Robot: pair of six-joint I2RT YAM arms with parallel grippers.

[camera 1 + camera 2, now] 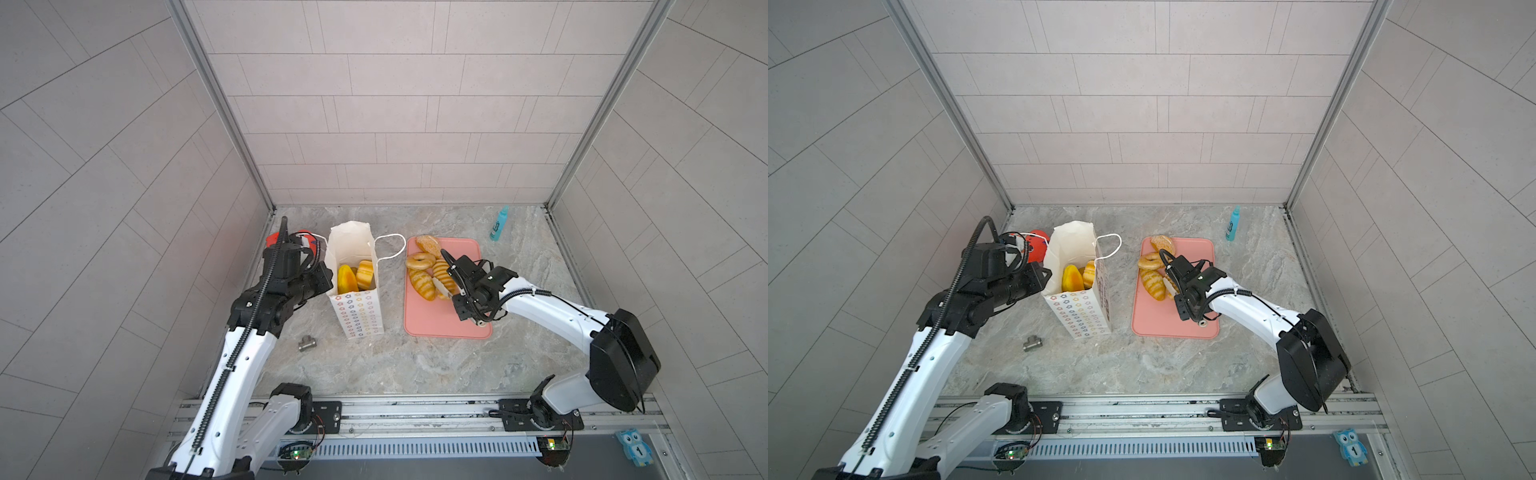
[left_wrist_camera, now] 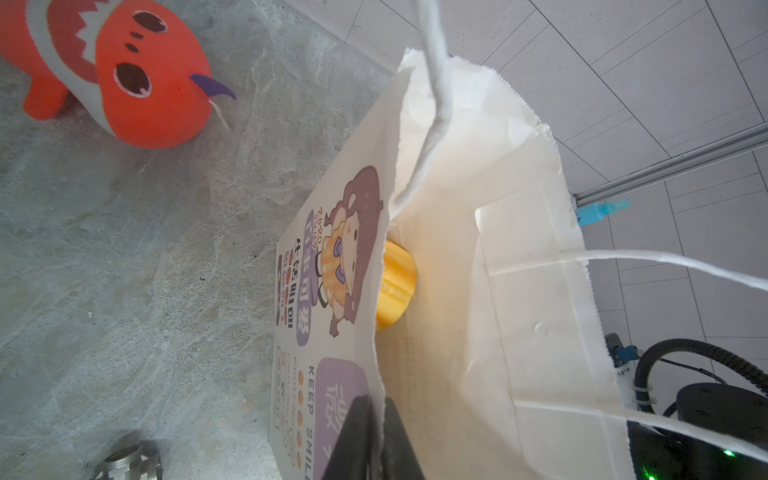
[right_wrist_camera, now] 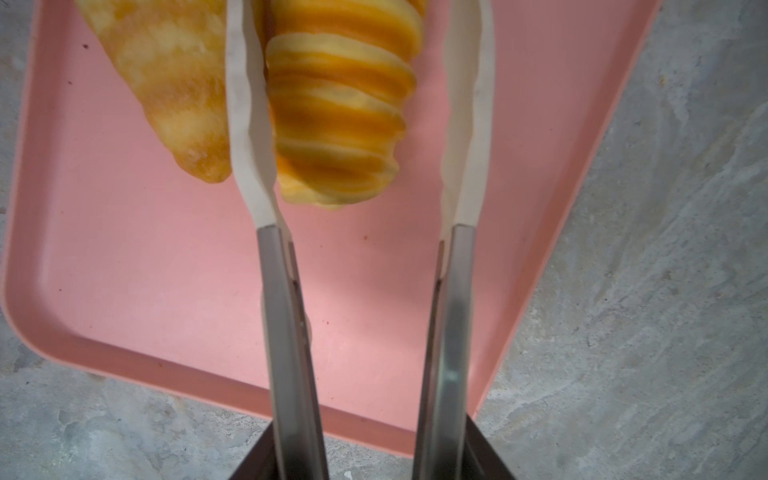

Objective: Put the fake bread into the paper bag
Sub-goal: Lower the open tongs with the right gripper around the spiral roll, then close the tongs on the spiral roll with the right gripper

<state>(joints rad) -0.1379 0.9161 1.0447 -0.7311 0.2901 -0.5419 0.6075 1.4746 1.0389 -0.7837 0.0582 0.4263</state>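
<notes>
The tall white paper bag [image 1: 358, 309] stands upright and open, with coloured flowers on its narrow side, a cartoon girl and purple text on its broad face, and white cord handles hanging loose. Inside lie a glossy orange-yellow toy bun [image 1: 347, 279] and a ridged golden roll [image 1: 365, 274], side by side. Four more pastries cluster at the far end of a flat pink tray [image 1: 449, 328] — a sesame-speckled bun [image 1: 428, 245], a ring donut [image 1: 419, 262], a long striped loaf [image 1: 422, 286] and a second ridged roll [image 3: 340, 116], which lies just beside the loaf, between the white tips of metal tongs [image 3: 286, 332].
</notes>
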